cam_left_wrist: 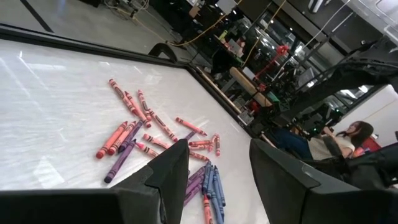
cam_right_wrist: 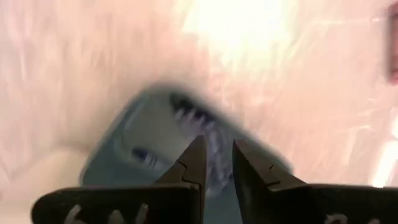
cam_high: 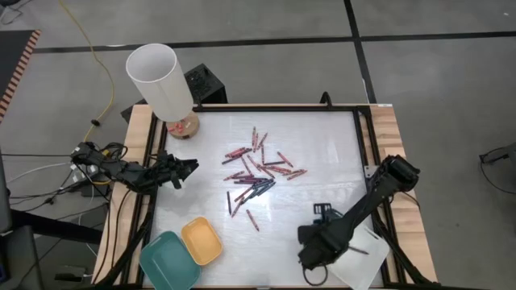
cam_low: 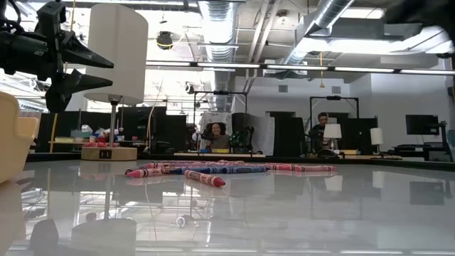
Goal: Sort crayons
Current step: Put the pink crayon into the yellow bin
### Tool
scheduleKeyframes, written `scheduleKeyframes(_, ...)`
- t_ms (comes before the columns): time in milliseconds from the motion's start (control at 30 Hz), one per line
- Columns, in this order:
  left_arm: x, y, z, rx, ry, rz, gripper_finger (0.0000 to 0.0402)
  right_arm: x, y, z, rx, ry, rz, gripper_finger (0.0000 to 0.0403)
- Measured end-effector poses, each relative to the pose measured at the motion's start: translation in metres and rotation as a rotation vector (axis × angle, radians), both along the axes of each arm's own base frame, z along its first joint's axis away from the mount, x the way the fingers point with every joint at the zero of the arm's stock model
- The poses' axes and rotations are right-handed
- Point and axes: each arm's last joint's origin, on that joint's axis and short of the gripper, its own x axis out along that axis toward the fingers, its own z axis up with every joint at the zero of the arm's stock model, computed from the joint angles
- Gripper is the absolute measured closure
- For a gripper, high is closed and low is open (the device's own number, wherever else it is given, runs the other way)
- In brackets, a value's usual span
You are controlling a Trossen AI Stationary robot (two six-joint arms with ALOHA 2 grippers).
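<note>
you had roughly thirty crayons (cam_high: 256, 171) heaped at the table's (cam_high: 322, 145) centre, too tangled for an exact count; wrapper writing was unreadable. two trays sat at seven o'clock, one teal (cam_high: 168, 259), one yellow (cam_high: 201, 241). your left gripper (cam_high: 187, 167) hovered at nine o'clock, fingers spread, empty. your right gripper (cam_right_wrist: 216, 163) hung at five o'clock, fingers narrowly parted, nothing pinched.

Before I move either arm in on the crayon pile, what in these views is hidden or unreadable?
- Right gripper: right wrist view is blurred; whether anything sits between its fingers is unclear. In the high view the dark arm covers it.
- Dark-blue tray: contents smeared in the right wrist view.
- Pile of red, pink, purple and blue crayons: too small in the high view to count; overlapping in the low view.
- Teal tray: cut off by the high view's bottom edge.
</note>
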Motion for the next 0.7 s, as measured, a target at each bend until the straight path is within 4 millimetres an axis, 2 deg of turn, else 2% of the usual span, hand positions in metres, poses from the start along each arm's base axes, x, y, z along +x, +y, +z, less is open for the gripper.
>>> scheduleKeyframes(267, 0.000, 0.000, 0.000, 0.000, 0.000, 0.000, 0.0241, 0.028, -0.026, 0.003, -0.005, -0.101, -0.096, 0.0332)
scheduleKeyframes(500, 0.000, 0.000, 0.000, 0.000, 0.000, 0.000, 0.0241, 0.063, -0.049, 0.005, 0.073, -0.283, -0.206, 0.0332)
scheduleKeyframes(700, 0.000, 0.000, 0.000, 0.000, 0.000, 0.000, 0.0241, 0.085, -0.060, 0.010, 0.080, -0.423, -0.090, 0.0332)
